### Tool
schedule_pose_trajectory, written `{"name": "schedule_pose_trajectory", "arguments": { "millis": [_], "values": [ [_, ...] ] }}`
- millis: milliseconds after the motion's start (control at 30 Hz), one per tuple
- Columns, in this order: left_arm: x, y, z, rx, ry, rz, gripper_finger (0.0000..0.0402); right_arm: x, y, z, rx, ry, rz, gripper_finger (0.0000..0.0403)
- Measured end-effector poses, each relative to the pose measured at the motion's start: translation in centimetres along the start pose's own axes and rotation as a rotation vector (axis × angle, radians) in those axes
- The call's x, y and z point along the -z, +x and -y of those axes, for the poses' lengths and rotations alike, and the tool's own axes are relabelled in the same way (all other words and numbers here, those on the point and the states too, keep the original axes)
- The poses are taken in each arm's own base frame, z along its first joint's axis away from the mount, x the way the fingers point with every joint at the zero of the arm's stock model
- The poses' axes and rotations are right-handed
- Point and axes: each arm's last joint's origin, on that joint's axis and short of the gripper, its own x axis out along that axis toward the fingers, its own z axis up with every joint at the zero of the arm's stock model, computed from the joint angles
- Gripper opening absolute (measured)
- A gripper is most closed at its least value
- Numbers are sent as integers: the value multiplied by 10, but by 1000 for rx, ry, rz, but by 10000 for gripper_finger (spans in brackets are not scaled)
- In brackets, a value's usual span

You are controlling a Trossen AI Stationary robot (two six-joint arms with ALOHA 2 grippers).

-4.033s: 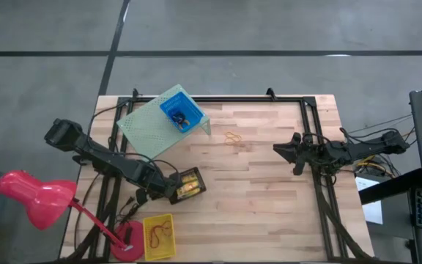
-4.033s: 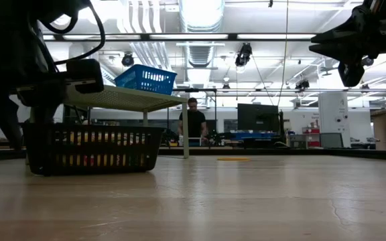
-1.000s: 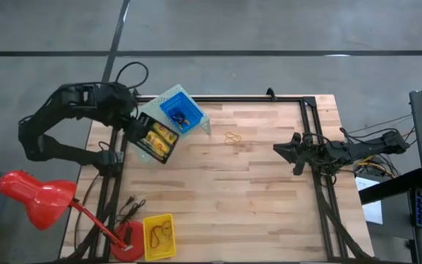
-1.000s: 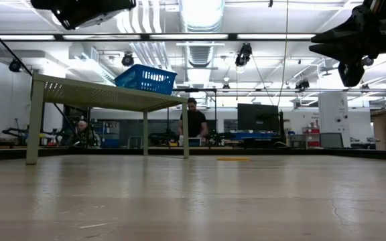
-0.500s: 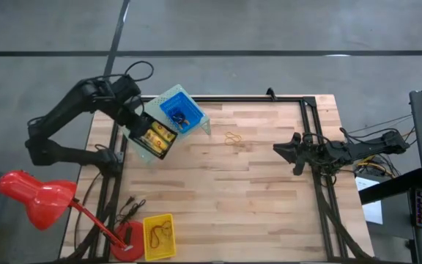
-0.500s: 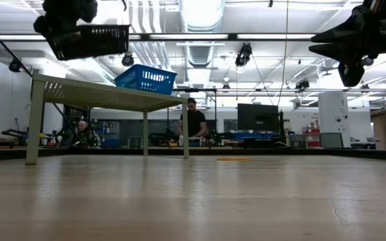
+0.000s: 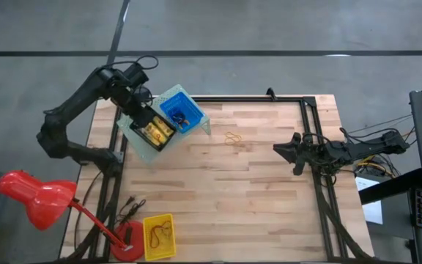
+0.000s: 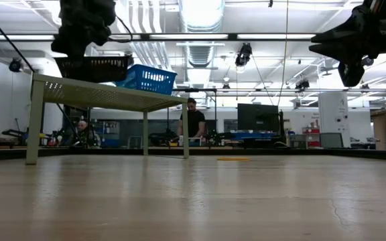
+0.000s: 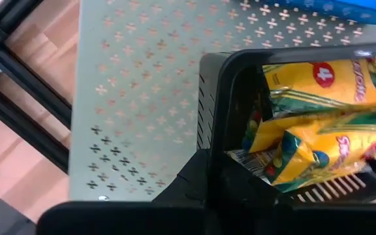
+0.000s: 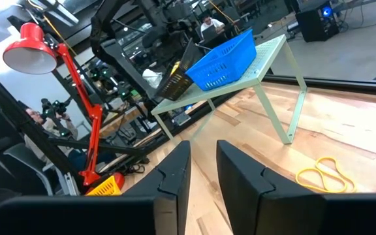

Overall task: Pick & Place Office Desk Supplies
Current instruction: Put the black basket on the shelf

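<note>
Yellow-gold finger-sized packets [image 9: 318, 140], printed in red and green, lie inside a black slotted rectangular bin [image 7: 153, 132], which the left gripper [image 7: 139, 108] holds by its rim with its fingers closed. The bin sits at or just above the left part of the pale green perforated riser [image 7: 141, 128] at the far left of the table; in the low view the bin [image 8: 94, 68] appears level with the riser's top [image 8: 106, 96], and contact cannot be judged. Just right of it, a blue slotted rectangular bin [image 7: 180, 112] stands on the same riser and holds small dark items. At the near left edge, a small yellow rectangular bin [image 7: 159, 236] containing a thin tan band rests beside the round base of a red desk lamp [image 7: 35, 196]. Near the centre of the light wooden table [image 7: 255, 198], thin tan-orange rubber bands [image 7: 232, 138] lie loose on the boards. At the right, the right gripper [image 7: 278, 149] hangs above the table, well apart from the bands, its fingers [image 10: 175, 176] slightly parted and holding nothing.
</note>
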Motion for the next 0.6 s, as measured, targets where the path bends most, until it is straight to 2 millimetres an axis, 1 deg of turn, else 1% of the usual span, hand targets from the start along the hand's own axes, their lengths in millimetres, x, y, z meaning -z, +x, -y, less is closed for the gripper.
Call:
{"name": "schedule_pose_trajectory", "arguments": {
  "millis": [167,333,500,600],
  "values": [
    [-3,-2,-7,-17,34,8,10,0,0,0,0,0,0,79],
    [-3,-2,-8,-17,99,4,10,0,0,0,0,0,0,82],
    [-9,5,-8,-16,97,-26,10,0,0,0,0,0,0,77],
    [-17,13,-9,-15,100,-61,10,0,0,0,0,0,0,72]
  ]
}}
